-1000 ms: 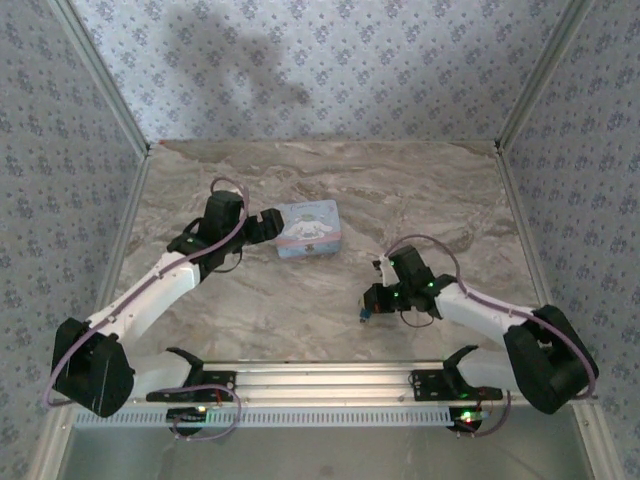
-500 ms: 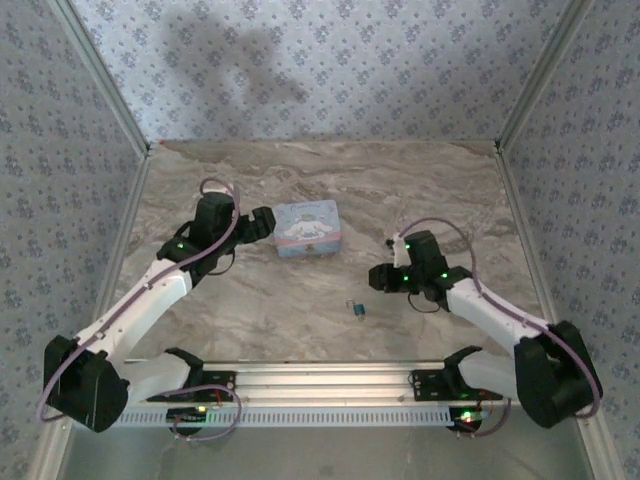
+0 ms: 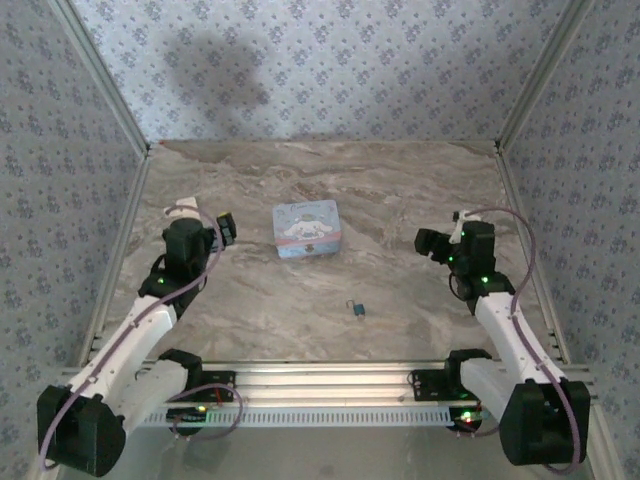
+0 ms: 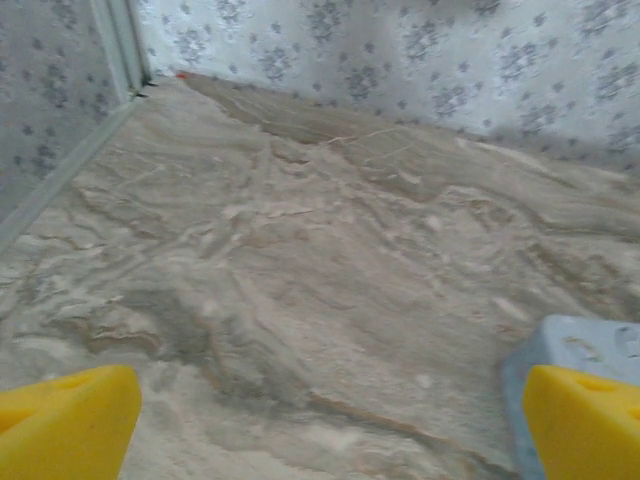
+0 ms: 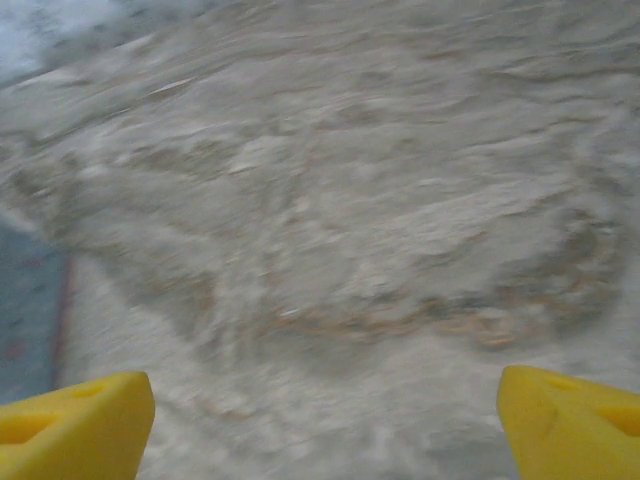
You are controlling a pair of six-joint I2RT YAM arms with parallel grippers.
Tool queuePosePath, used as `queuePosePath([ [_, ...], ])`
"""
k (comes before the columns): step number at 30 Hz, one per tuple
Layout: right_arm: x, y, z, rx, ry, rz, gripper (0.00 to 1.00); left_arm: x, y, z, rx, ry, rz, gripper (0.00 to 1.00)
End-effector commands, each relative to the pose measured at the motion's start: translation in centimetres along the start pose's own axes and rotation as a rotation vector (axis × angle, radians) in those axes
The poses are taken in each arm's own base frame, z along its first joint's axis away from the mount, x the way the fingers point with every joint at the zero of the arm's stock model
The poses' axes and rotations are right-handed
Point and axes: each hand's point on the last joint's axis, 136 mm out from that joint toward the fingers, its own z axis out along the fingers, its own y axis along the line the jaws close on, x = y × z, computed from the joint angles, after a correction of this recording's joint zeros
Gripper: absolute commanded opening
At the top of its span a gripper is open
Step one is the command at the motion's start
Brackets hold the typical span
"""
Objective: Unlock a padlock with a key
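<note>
Padlock (image 3: 356,309) lower centre on desk (image 3: 400,190), touching neither; right gripper (image 3: 428,242) nearer than left gripper (image 3: 225,228); both wide apart, empty.

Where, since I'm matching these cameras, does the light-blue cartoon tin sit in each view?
Top external: the tin at centre, slightly left, between the arms.
Left wrist: its light-blue corner at lower right.
Right wrist: a blurred blue-grey patch at the left edge may be it; cannot tell.
Shared landmark: the marbled table under it.
</note>
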Motion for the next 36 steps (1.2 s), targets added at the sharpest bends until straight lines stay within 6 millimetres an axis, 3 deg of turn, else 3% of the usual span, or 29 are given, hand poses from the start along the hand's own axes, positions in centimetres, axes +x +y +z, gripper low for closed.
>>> queuePosePath([
  [1, -0.7, -3.9, 0.4, 0.160, -0.088, -0.042, 0.99, -1.4, 1.3, 0.3, -0.037, -0.118, 0.064, 0.98],
  [3, -0.4, -5.3, 0.9, 0.200, -0.109, -0.070, 1.00, 0.1, 2.0, 1.0, -0.051, -0.082, 0.106, 0.98],
  [9, 0.8, -5.6, 3.1, 0.189, -0.118, -0.185, 1.00, 3.5, 2.6, 2.9, -0.052, -0.024, 0.222, 0.98],
  [15, 0.1, -4.0, 4.6, 0.088, -0.207, -0.192, 1.00, 5.9, 3.3, 5.3, -0.038, 0.018, 0.264, 0.98],
  [24, -1.0, -2.9, 6.0, 0.031, -0.267, -0.275, 1.00, 6.5, 2.0, 7.8, 0.078, 0.004, 0.283, 0.98],
  [29, 0.0, -3.3, 7.6, 0.018, -0.257, -0.276, 1.00, 6.4, 1.4, 8.8, 0.121, -0.006, 0.314, 0.98],
  [36, 0.5, -3.3, 9.2, 0.012, -0.197, -0.276, 1.00, 7.7, 3.3, 10.2, 0.147, -0.014, 0.215, 0.98],
])
